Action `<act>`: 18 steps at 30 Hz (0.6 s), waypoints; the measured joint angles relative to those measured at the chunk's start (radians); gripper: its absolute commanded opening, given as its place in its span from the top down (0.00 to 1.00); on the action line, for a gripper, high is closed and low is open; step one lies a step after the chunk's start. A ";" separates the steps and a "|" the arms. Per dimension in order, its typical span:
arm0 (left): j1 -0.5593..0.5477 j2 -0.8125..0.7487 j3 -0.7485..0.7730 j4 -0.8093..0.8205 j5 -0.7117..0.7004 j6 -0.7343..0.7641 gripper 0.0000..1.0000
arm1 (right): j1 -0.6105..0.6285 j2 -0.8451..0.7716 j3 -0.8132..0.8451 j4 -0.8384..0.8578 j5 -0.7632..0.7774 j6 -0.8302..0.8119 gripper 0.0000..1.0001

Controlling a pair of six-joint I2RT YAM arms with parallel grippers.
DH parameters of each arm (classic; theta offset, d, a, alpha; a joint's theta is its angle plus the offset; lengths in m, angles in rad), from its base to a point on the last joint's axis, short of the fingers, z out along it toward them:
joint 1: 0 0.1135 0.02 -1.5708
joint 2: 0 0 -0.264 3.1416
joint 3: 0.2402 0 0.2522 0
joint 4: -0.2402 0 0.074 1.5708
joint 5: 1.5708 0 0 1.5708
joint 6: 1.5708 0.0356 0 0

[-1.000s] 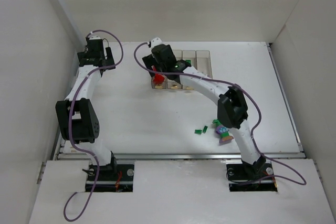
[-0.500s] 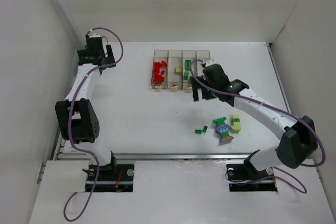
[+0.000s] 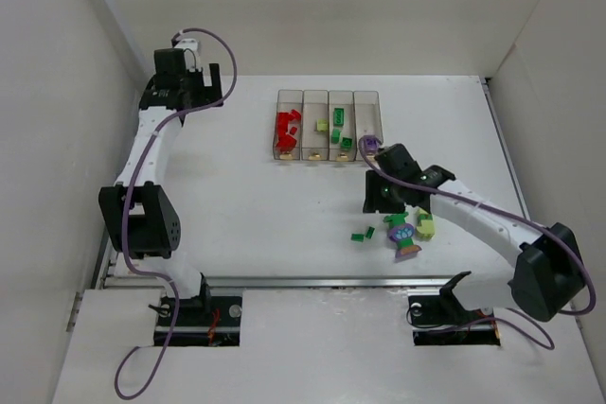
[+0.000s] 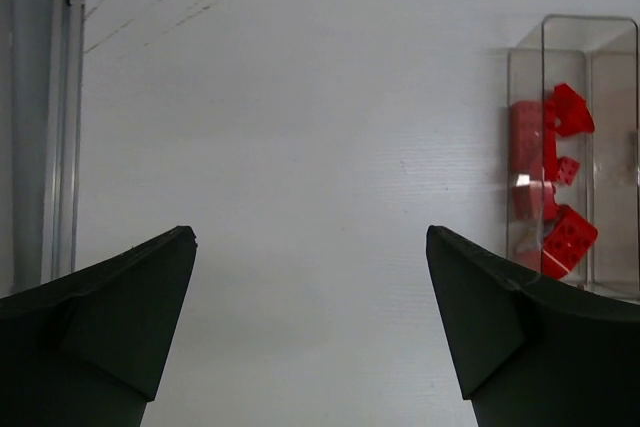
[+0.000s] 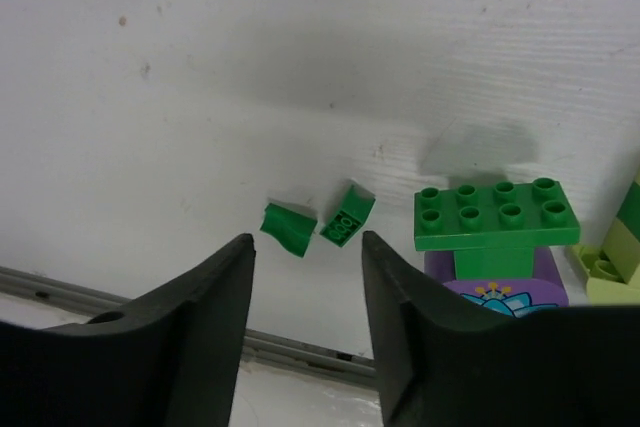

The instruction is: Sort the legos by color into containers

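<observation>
On the near-right part of the counter (image 3: 284, 196), the right gripper (image 3: 381, 200) is held low over the loose legos. Its jaws are set part-way apart and nothing is seen between them.

- In the right wrist view, two small green pieces (image 5: 290, 229) are seen just past the fingertips, in line with the gap. From above they lie just near and slightly left of the right gripper.
- The pieces sit side by side, almost touching, in a row along the jaws' closing direction. The right one is turned at an angle.
- A green plate (image 5: 495, 212) is stacked on a purple block (image 5: 535, 277) just right of the gap, outside the right finger. Its long axis runs left-right. A lime brick (image 5: 612, 262) sits further right.
- The containers (image 3: 367, 95) lie far of the right gripper. Green pieces are already held in the third bin from the left.
- The left gripper (image 4: 308, 237) is wide open and empty at the far left, with only red bricks (image 4: 545, 162) in view in the end bin. It is well apart from the loose pieces, so the right arm is judged the nearer.

Risk, as judged: with the row lying along the closing line, both pieces could be caught or one nudged aside.
</observation>
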 measured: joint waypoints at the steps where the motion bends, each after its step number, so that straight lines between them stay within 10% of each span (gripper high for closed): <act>1: -0.014 0.000 0.000 -0.008 0.008 0.018 0.00 | 0.000 0.013 -0.010 0.004 -0.011 0.006 0.53; 18: -0.145 0.000 -0.076 -0.063 -0.020 0.126 0.00 | 0.002 0.208 -0.074 0.055 -0.063 0.058 0.53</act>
